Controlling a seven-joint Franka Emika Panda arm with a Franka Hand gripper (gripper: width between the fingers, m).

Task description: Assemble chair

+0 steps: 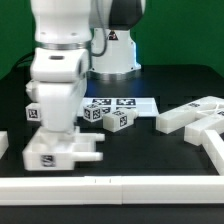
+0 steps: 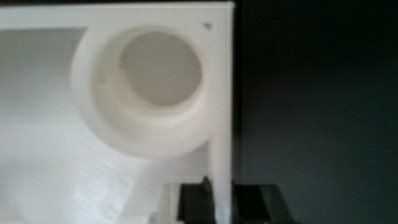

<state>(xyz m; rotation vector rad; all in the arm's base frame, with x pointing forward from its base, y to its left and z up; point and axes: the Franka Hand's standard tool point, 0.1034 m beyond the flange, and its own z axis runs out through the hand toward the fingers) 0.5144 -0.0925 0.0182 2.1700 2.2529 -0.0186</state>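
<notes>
A white chair part (image 1: 70, 153), a blocky slab, lies at the front of the exterior view's left on the black table. My gripper (image 1: 58, 138) stands straight down on it. In the wrist view the slab (image 2: 71, 120) fills most of the picture, with a large round socket (image 2: 160, 68) in it. Its thin edge runs between my dark fingertips (image 2: 194, 203), and the gripper (image 2: 214, 198) is shut on that edge. Two small tagged chair pieces (image 1: 118, 120) sit near the middle, and long white chair bars (image 1: 190, 115) lie at the exterior view's right.
The marker board (image 1: 135, 103) lies flat behind the small pieces. A long white border rail (image 1: 120, 186) runs along the front, and another rail (image 1: 208, 145) angles in at the exterior view's right. The robot's base (image 1: 112, 50) stands at the back.
</notes>
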